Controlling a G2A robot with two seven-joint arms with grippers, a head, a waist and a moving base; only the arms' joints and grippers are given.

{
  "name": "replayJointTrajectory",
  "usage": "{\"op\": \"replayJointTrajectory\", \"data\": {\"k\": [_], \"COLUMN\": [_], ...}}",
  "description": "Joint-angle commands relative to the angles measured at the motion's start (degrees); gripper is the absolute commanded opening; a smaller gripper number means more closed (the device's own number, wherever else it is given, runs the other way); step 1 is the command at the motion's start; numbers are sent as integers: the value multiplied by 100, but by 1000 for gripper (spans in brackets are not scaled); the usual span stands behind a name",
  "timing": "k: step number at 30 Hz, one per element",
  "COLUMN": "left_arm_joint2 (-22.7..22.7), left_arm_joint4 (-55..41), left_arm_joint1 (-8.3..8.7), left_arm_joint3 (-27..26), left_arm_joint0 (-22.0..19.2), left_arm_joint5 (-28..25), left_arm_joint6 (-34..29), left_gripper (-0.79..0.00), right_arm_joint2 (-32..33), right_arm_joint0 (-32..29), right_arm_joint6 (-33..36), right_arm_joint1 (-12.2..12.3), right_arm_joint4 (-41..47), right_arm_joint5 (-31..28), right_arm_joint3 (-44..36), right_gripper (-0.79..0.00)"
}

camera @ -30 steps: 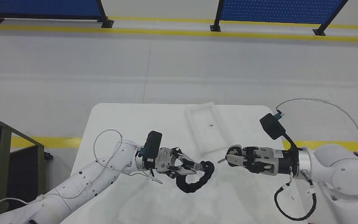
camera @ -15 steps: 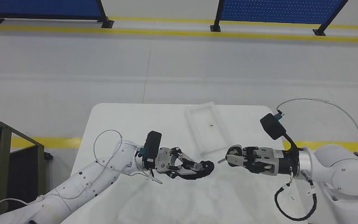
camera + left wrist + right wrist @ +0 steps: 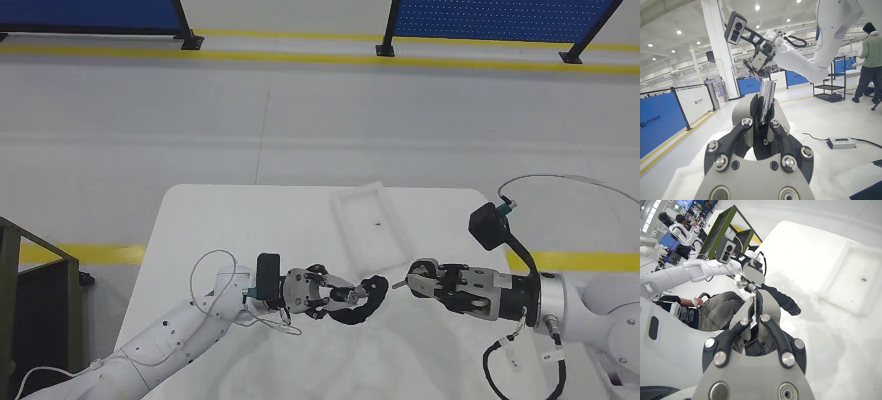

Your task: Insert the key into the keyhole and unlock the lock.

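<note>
Hovering above the white counter (image 3: 200,225), the two arms face each other tip to tip near its middle. The left claw (image 3: 345,294) is clenched on the lock (image 3: 766,94), a chrome cylinder pinched about midway along between the black pads (image 3: 754,103). The cylinder's free end sticks out past the fingertips toward the other arm. A black cable (image 3: 362,310) runs from the lock and curls in a short loop just beside the left claw.

The right claw (image 3: 408,283) is clenched as well, grasping the key (image 3: 757,77) by its head, with the blade pointing at the lock's free end. Seen from the left wrist camera, the blade's tip sits just beside the rim of the cylinder. I cannot tell whether it touches the rim or has entered the keyhole. From above, a narrow gap seems to show between the key's tip and the dark end of the lock. So the lock lies directly ahead of the right claw, very near it, and inside the grip of the left one. From the right wrist camera, the lock's chrome end and the black cable cross just beyond that claw's fingertips.

Farther back on the counter, apart from both claws, lies a shallow white tray (image 3: 362,240), set at a slant to the counter's edge. It holds one small dark speck (image 3: 378,224), too small for me to name.
</note>
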Motion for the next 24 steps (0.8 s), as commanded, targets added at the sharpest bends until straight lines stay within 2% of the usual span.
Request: {"op": "replayJointTrajectory", "data": {"k": [1,7,12,17,19,24], "left_arm_joint2": [96,169,199,209,215,215], "left_arm_joint4": [223,121,-53,-180,-176,-176], "left_arm_joint1": [-177,-703,-1077,-1373,-1390,-1390], "left_arm_joint3": [321,1052,1459,1810,1828,1828], "left_arm_joint0": [-78,-176,-199,-163,-162,-162], "left_arm_joint5": [102,658,779,764,741,741], "left_arm_joint6": [246,865,914,933,937,937], "left_gripper": [-785,-785,-785,-785,-785,-785], "right_arm_joint2": [-11,-219,-472,-605,-643,-643], "right_arm_joint0": [11,166,344,512,567,567], "right_arm_joint6": [-67,-163,-371,-709,-944,-944], "right_arm_joint1": [4,30,39,49,48,48], "right_arm_joint4": [-109,-543,-808,-1419,-1739,-1739], "right_arm_joint5": [83,243,431,764,854,854], "right_arm_joint3": [-1,-1,-1,-1,-1,-1], "right_gripper": [-785,-785,-785,-785,-785,-785]}}
